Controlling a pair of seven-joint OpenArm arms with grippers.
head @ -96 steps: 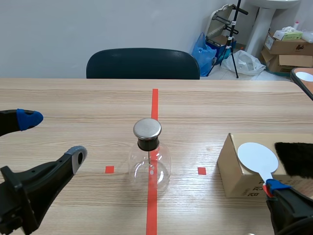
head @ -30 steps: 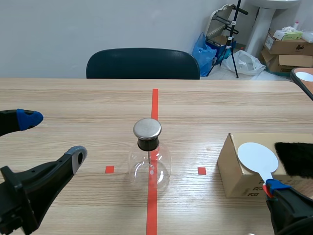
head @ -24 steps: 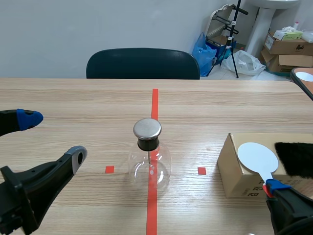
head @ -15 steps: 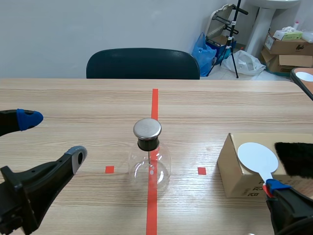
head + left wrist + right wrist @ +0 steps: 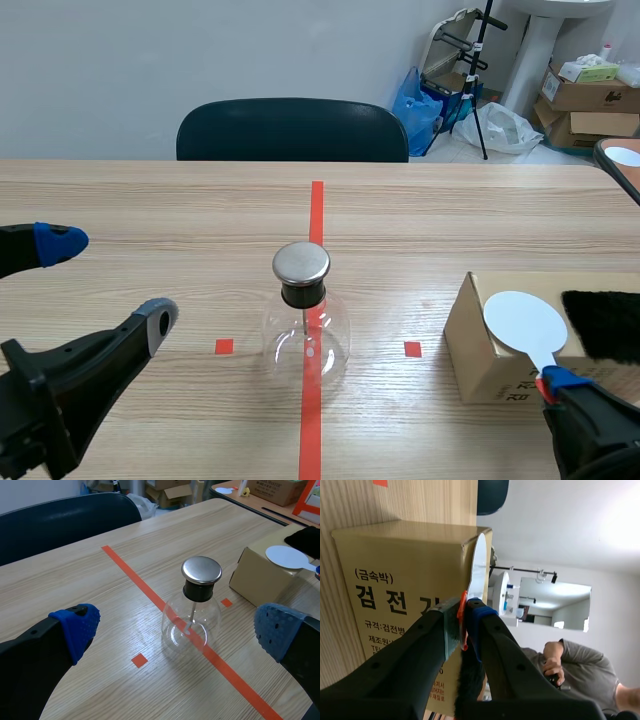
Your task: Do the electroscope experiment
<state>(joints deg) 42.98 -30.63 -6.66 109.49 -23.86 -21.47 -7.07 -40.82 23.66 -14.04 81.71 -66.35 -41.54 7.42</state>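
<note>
The electroscope [image 5: 311, 335], a round glass flask with a metal cap [image 5: 301, 262], stands on the red centre line. In the left wrist view the electroscope [image 5: 192, 622] sits ahead of my open left gripper [image 5: 177, 627], between the lines of its two blue pads and apart from both. In the scene view the left gripper [image 5: 105, 280] is well left of the flask. My right gripper [image 5: 560, 385] is shut on the orange handle of a white disc paddle [image 5: 526, 320]. In the right wrist view the gripper [image 5: 464, 622] holds the paddle [image 5: 479, 565] edge-on, lying against the top of a cardboard box [image 5: 395, 580].
The cardboard box [image 5: 480, 350] stands at the right with a piece of black fur [image 5: 605, 325] on top of it. A dark chair [image 5: 292, 130] is behind the table's far edge. A person [image 5: 580, 665] shows beyond the box in the right wrist view.
</note>
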